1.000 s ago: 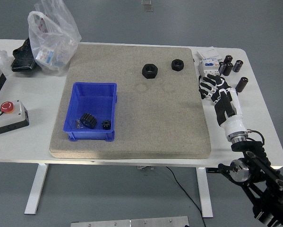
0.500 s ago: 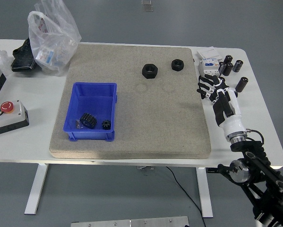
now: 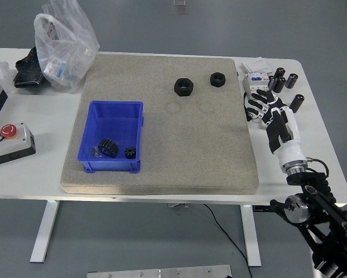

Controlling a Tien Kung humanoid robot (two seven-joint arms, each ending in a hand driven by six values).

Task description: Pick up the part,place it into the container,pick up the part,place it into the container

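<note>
Right hand (image 3: pixel 267 110): over the white table (image 3: pixel 312 145), just off the mat's right edge; fingers spread, loose, holding nothing; palm down, fingertips pointing up-left toward the far side.
Right arm: comes in from the lower right corner, white forearm section behind the wrist.
Large nut (image 3: pixel 184 86): on the tan mat (image 3: pixel 179 145), well to the left of the hand and a little farther from the robot; lying flat, untouched.
Small nut (image 3: pixel 218 79): on the mat, nearer the hand than the large nut, up-left of the fingertips; apart from the hand.
Blue container (image 3: pixel 112 136): far to the left of the hand, on the mat's left part.
Container contents: a larger black gear (image 3: pixel 108 146) and a small black gear (image 3: pixel 130 152), side by side near its front wall; a small metallic bit beside the larger gear, too small to identify.
White electrical unit (image 3: pixel 255 80): just beyond the fingertips, on the table's far right.
Black cylinders (image 3: pixel 286 81): several, just beyond and right of the hand; one lies close to the right of the knuckles.
Far left of hand: clear plastic bag (image 3: pixel 63 43), control box with red button (image 3: pixel 8 142) at the table's left edge.
</note>
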